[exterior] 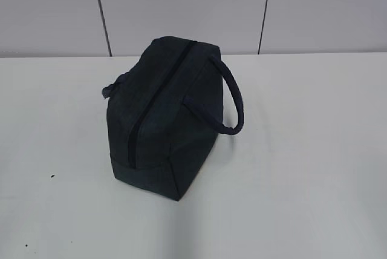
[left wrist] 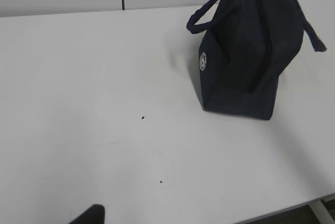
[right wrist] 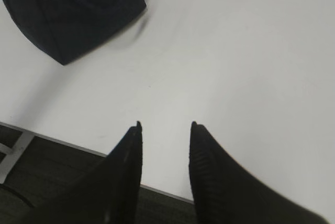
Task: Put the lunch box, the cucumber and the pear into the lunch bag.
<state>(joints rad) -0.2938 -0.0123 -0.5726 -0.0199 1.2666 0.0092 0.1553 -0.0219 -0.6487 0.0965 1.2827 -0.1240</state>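
The dark navy lunch bag (exterior: 169, 120) stands alone on the white table, its top zipper (exterior: 151, 104) closed and one loop handle (exterior: 233, 101) hanging to the right. It also shows in the left wrist view (left wrist: 246, 51) and the right wrist view (right wrist: 68, 9). The lunch box, the cucumber and the pear are out of view. My right gripper (right wrist: 165, 125) is open and empty over the table's front edge, well away from the bag. Of my left gripper (left wrist: 167, 220) only one fingertip (left wrist: 91, 214) shows, far off to the side, with nothing held. Neither gripper shows in the exterior view.
The white table (exterior: 302, 180) ends at a front edge in the right wrist view (right wrist: 52, 141) and in the left wrist view (left wrist: 293, 208). A grey panelled wall (exterior: 181, 5) stands behind. Small dark specks (left wrist: 143, 118) lie on the table.
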